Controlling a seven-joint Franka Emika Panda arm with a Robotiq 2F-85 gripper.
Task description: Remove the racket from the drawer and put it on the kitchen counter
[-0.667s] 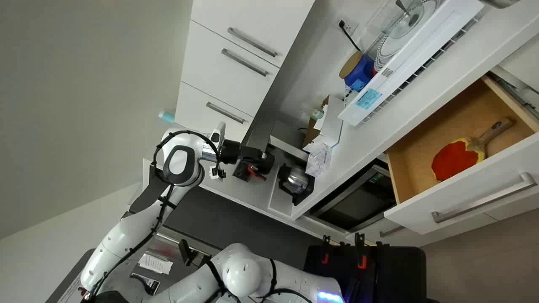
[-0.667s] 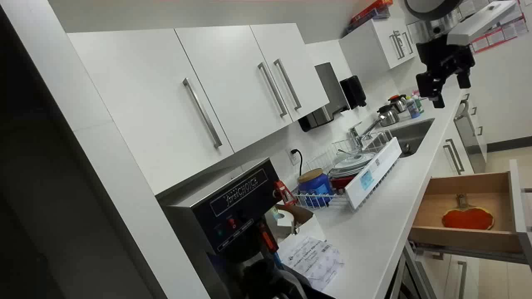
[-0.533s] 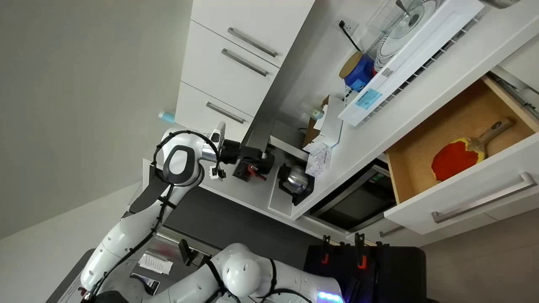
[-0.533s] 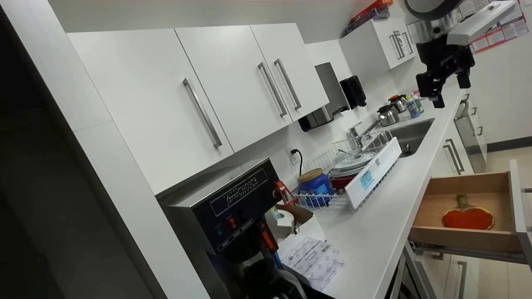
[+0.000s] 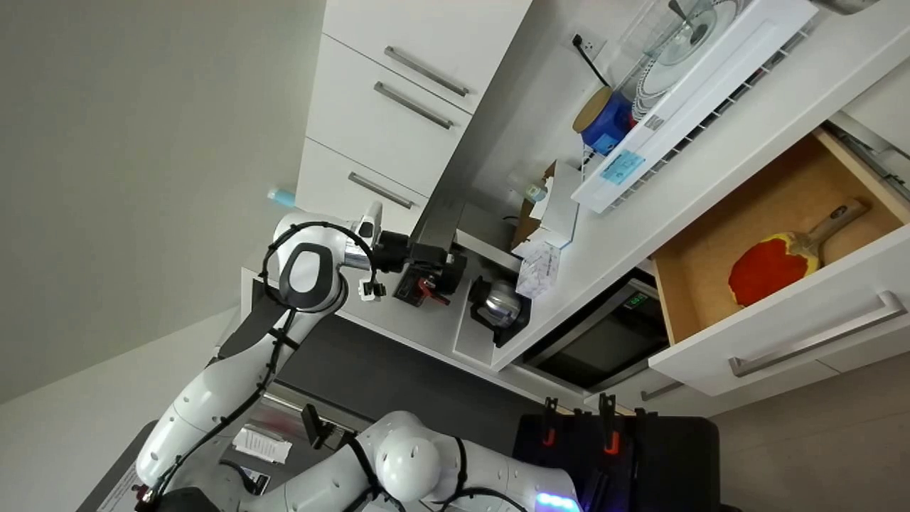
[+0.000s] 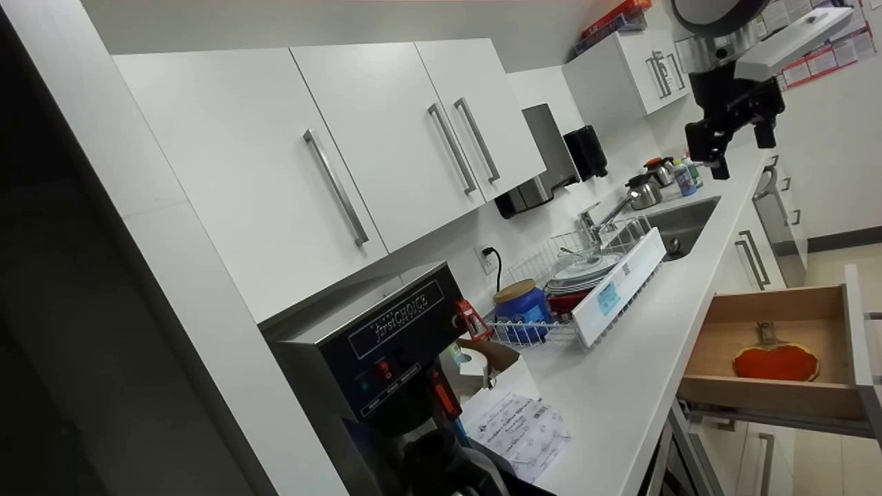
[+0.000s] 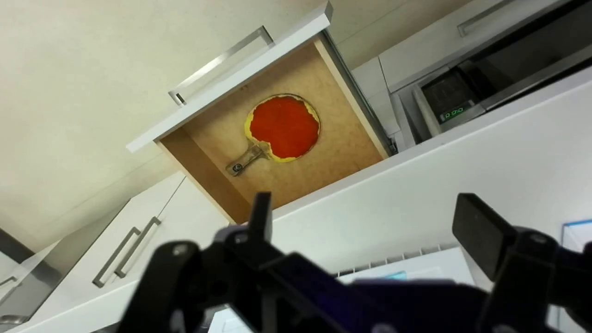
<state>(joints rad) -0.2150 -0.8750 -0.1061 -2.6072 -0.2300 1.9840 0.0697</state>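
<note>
The racket, with a red face, yellow edge and short wooden handle, lies flat in the open drawer. It shows in the wrist view (image 7: 285,127) and in both exterior views (image 5: 771,270) (image 6: 776,363). The drawer (image 7: 342,162) is pulled out below the kitchen counter (image 6: 606,393); its white front and bar handle show in an exterior view (image 5: 782,341). My gripper (image 6: 743,155) is open and empty, high above the counter and well apart from the racket. In the wrist view its fingers (image 7: 363,208) stand wide apart over the counter, with the racket beyond them.
On the counter stand a dish rack with a white front panel (image 6: 617,289), a blue jar (image 6: 521,310), a torn cardboard box (image 6: 510,375) and a coffee maker (image 6: 393,344). Upper cabinets (image 6: 406,138) hang above. A microwave (image 5: 604,341) sits below the counter beside the drawer.
My gripper and wrist have shifted very slightly, a little left in an exterior view. The racket and drawer have not moved.
</note>
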